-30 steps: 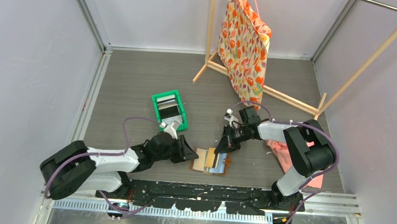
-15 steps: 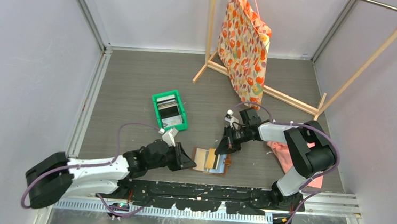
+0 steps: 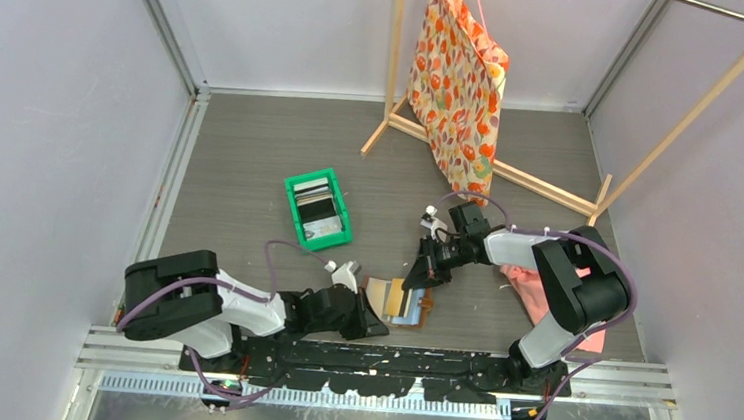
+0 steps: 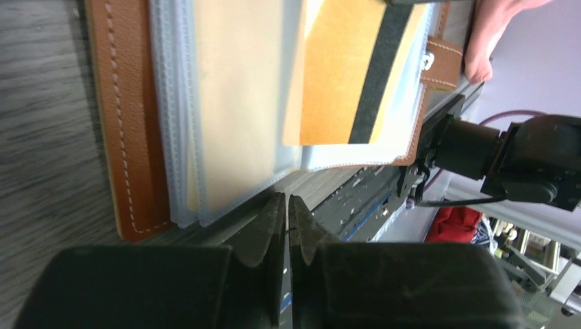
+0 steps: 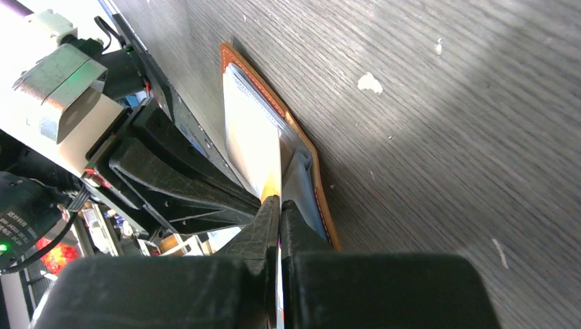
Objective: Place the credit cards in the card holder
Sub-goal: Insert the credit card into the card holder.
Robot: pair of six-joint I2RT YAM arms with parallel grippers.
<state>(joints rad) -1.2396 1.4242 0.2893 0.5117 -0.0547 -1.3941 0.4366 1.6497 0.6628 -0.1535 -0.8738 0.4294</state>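
While the small brown leather folding card holder (image 3: pixel 397 304) lies open on the grey wood-grain table (image 3: pixel 252 150) with its clear sleeves turned up, a tan-gold plastic credit card (image 4: pixel 349 75) with a dark stripe is gripped by the right gripper (image 3: pixel 415 274). The gripper's two black fingers are clamped flat on the card's edge. The card is held tilted over the holder's sleeves, on the side where the holder's snap tab (image 4: pixel 442 65) sits; whether it touches the sleeves cannot be told. The left gripper (image 4: pixel 286 200) is set low at the holder's near edge. Its fingers are closed to a hairline gap, and the tips are placed just beside the rim of the clear sleeves; whether a sleeve is pinched cannot be told. Beyond the holder and to its left, well apart from it, a green plastic bin (image 3: pixel 326 241) is seen with further cards (image 3: pixel 314 203) stood in it. To the holder's right, a pink cloth (image 3: pixel 533 283) is partly hidden by the right arm.
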